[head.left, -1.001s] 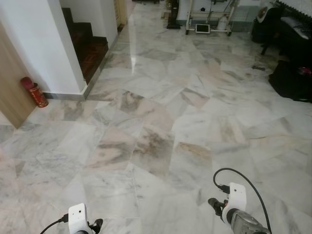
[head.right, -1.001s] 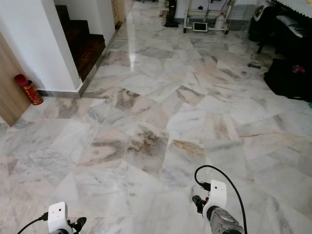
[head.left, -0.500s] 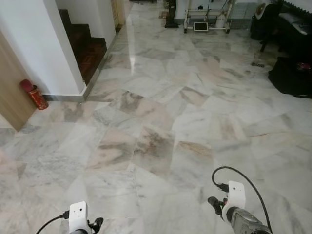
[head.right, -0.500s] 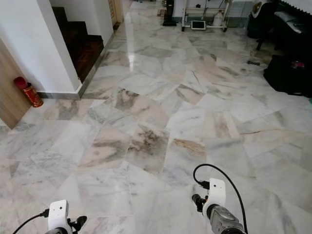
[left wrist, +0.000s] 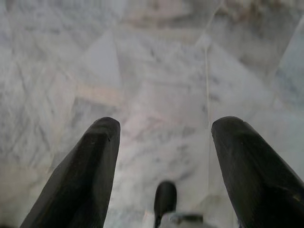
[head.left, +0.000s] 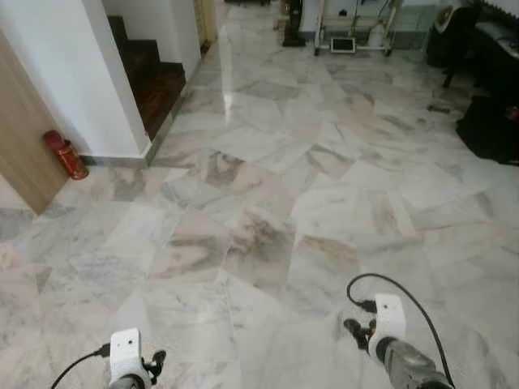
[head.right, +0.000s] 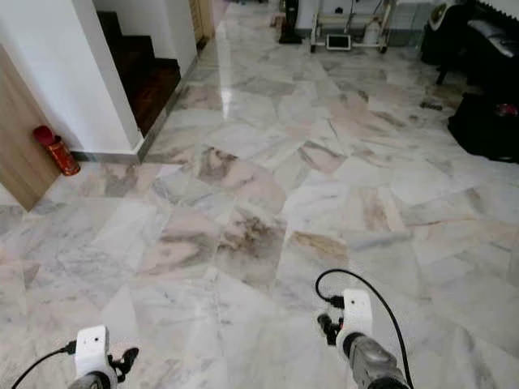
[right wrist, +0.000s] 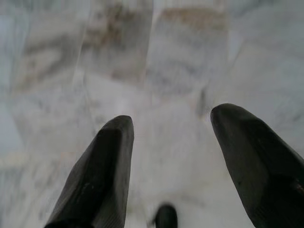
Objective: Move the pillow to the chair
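Observation:
Both arms hang low over a marble floor (head.left: 268,211). The left arm's white wrist unit (head.left: 126,350) sits at the lower left, the right arm's (head.left: 388,318) at the lower right with a black cable looped above it. In the left wrist view my left gripper (left wrist: 166,128) is open, with bare marble between its black fingers (left wrist: 90,161). In the right wrist view my right gripper (right wrist: 173,118) is open too, and nothing lies between its fingers (right wrist: 104,161).
A white wall corner (head.left: 97,81) and dark wooden stairs (head.left: 154,77) stand at the left. A red fire extinguisher (head.left: 65,154) leans by a wooden panel (head.left: 20,138). Black furniture (head.left: 491,105) lines the right side, and a white rack (head.left: 353,32) stands far ahead.
The whole picture has shifted a little to the right and down, so the camera has moved. Both arms have begun to move.

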Controlling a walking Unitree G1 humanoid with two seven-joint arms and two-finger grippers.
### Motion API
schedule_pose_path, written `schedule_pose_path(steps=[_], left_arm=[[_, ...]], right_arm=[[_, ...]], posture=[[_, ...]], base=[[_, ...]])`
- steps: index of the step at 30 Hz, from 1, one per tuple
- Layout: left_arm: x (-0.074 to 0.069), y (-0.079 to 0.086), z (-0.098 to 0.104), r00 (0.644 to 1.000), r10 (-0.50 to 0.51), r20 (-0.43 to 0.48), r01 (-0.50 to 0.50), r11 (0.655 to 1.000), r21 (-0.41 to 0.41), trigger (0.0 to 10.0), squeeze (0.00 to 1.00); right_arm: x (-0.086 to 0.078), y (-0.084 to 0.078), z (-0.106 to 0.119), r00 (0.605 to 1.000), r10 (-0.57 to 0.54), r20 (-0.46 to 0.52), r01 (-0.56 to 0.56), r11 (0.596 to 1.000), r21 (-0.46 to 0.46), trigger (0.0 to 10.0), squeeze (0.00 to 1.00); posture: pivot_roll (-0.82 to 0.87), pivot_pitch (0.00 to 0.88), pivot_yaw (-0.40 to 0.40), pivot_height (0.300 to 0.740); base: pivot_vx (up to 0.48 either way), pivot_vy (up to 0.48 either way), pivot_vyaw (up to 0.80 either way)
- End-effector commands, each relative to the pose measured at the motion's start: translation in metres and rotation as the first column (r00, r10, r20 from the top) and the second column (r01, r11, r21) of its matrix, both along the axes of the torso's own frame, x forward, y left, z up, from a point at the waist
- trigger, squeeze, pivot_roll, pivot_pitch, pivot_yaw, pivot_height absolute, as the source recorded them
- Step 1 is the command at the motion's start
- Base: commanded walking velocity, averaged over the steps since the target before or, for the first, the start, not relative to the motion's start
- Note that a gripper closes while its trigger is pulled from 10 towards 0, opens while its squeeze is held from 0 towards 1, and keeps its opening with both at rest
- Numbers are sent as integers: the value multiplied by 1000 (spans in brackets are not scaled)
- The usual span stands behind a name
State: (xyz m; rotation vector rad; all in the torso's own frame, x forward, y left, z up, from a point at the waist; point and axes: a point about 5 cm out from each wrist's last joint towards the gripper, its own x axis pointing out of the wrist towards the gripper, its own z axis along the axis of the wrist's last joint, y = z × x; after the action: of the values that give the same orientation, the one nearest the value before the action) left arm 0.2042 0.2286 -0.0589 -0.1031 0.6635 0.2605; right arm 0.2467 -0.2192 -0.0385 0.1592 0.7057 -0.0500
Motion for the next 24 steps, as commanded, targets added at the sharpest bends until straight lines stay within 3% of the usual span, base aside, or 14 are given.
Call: schedule_pose_path(steps=[1,5,6,7,8,9,10,12,13,16,18,19,20,24], left_arm=[[-2,2,1,999,26,35,-27,999,25,10000,0],[2,2,7,995,-10,99,4,998,56,10000,0],[15,12,21,985,-41,169,25,995,91,10000,0],[52,32,68,916,-116,385,47,982,184,10000,0],[52,32,68,916,-116,385,47,982,184,10000,0],[61,35,86,875,-145,461,48,975,217,10000,0],[66,34,100,834,-175,524,48,968,247,10000,0],[68,31,109,800,-205,564,54,961,272,10000,0],[70,26,121,758,-239,607,65,954,294,10000,0],[71,15,138,699,-281,657,89,947,309,10000,0],[69,11,142,685,-298,665,100,943,319,10000,0],[65,5,148,665,-313,678,115,940,321,10000,0],[65,5,148,665,-313,678,115,940,321,10000,0],[52,-4,159,641,-329,694,125,936,328,10000,0]], right_arm=[[1,-2,2,998,-30,51,30,1000,2,10000,0],[3,-4,7,989,-77,125,75,997,21,10000,0],[3,-4,8,987,-87,136,85,996,23,10000,0],[4,-6,9,983,-89,158,94,995,-27,10000,0],[4,-6,9,983,-89,158,94,995,-27,10000,0],[4,-7,10,979,-99,175,106,994,-30,10000,0],[15,-9,24,958,-80,275,107,991,-82,10000,0],[33,-5,49,904,-39,426,99,988,-119,10000,0],[42,-1,67,851,-16,525,86,990,-110,10000,0],[45,9,85,788,45,614,49,990,-135,10000,0],[45,11,90,768,54,638,44,990,-136,10000,0],[44,15,99,730,85,678,34,987,-159,10000,0],[44,15,99,730,85,678,34,987,-159,10000,0],[34,23,118,669,112,735,31,984,-178,10000,0]], posture=[[3,0,2,740],[-6,0,4,740],[-6,0,4,740],[-11,0,7,740],[-11,0,7,740],[-11,0,8,740],[-13,0,10,740],[-13,0,11,740],[-12,0,13,740],[-12,0,18,740],[-14,0,23,740],[-16,0,27,740],[-16,0,27,740],[-27,0,26,740]], base=[[0,0,0],[0,0,0],[0,0,0],[0,0,0],[0,0,0],[0,0,0],[0,0,0],[0,0,0],[0,0,0],[0,0,0],[0,0,0],[0,0,0],[0,0,0],[0,0,0]])
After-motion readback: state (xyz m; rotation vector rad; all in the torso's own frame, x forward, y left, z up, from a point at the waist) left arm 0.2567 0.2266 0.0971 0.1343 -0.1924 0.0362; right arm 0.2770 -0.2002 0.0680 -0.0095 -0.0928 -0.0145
